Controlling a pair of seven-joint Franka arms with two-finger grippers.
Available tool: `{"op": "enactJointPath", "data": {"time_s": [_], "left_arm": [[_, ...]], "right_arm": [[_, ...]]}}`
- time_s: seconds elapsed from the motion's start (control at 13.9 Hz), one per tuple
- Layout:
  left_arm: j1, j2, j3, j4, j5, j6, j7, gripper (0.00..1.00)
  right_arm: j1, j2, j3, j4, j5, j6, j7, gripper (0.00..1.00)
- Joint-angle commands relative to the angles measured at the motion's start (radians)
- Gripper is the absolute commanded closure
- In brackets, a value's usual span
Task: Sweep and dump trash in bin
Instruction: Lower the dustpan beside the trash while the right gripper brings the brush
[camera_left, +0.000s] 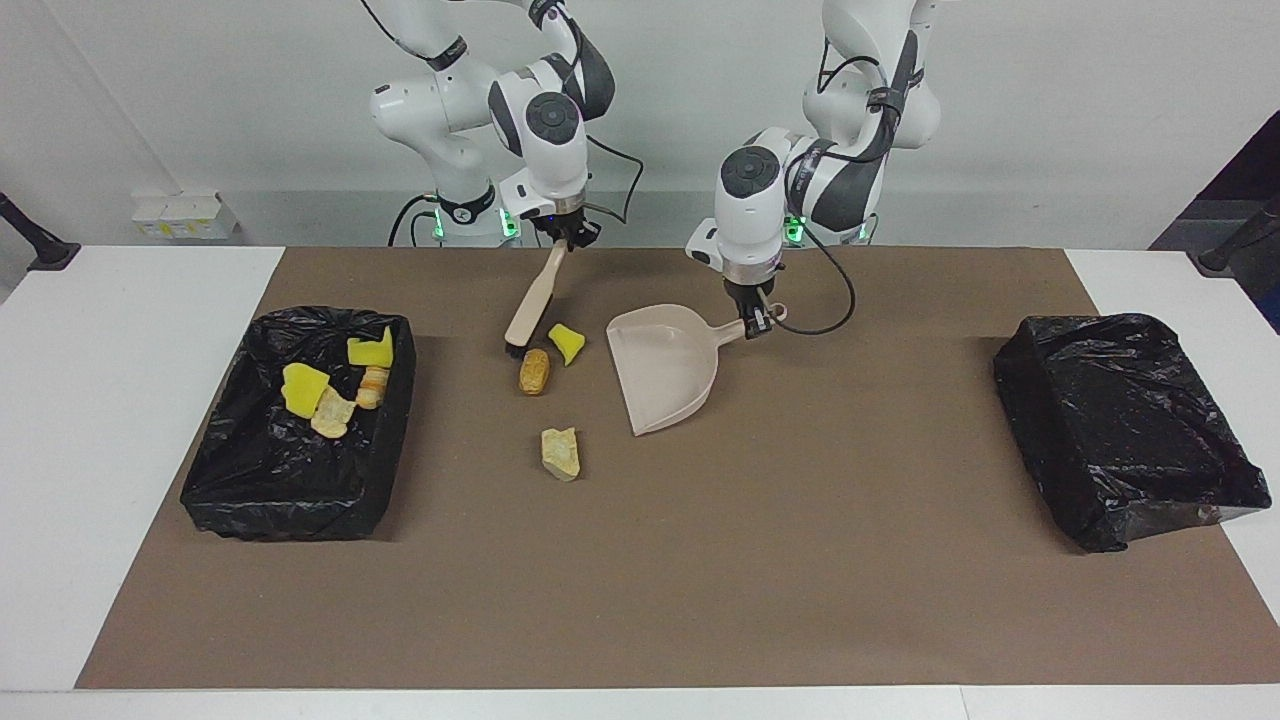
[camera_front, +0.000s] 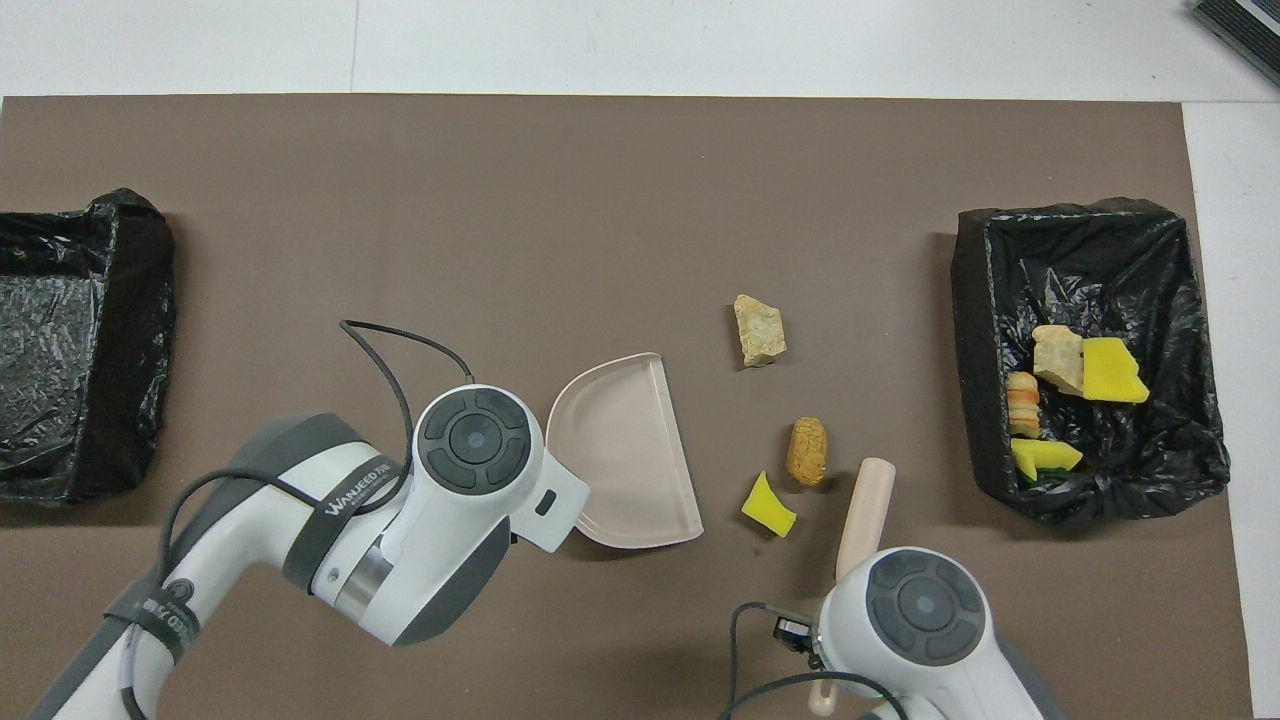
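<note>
Three pieces of trash lie loose on the brown mat: a yellow chunk (camera_left: 567, 343) (camera_front: 768, 505), a brown bread-like lump (camera_left: 534, 371) (camera_front: 807, 452) and a tan rocky piece (camera_left: 561, 453) (camera_front: 759, 329). My right gripper (camera_left: 566, 238) is shut on the handle of the beige brush (camera_left: 530, 305) (camera_front: 866, 505), whose black bristles stand beside the brown lump. My left gripper (camera_left: 752, 325) is shut on the handle of the beige dustpan (camera_left: 665, 365) (camera_front: 625, 450), its mouth facing the yellow chunk. The black-lined bin (camera_left: 300, 520) (camera_front: 970, 350) at the right arm's end holds several more pieces.
A second black-lined bin (camera_left: 1125, 430) (camera_front: 80, 340) sits at the left arm's end of the mat with nothing showing in it. White table borders the mat on all sides but the robots'. In the overhead view both wrists cover their own fingers.
</note>
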Motion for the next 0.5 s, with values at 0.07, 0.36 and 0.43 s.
{"op": "enactJointPath", "data": {"time_s": [0.07,0.36,0.43], "left_arm": [[-0.019,-0.031,0.013,-0.043,0.019,0.024,-0.014,1.00],[-0.015,-0.030,0.013,-0.045,0.019,0.059,-0.005,1.00],[-0.010,-0.028,0.013,-0.045,0.019,0.060,0.003,1.00]], "right_arm": [[-0.011,0.084,0.000,0.035,0.073,0.159,-0.010,1.00],[-0.037,0.200,-0.002,0.179,0.078,0.158,-0.010,1.00],[-0.031,0.244,0.000,0.228,0.102,0.165,0.002,1.00]]}}
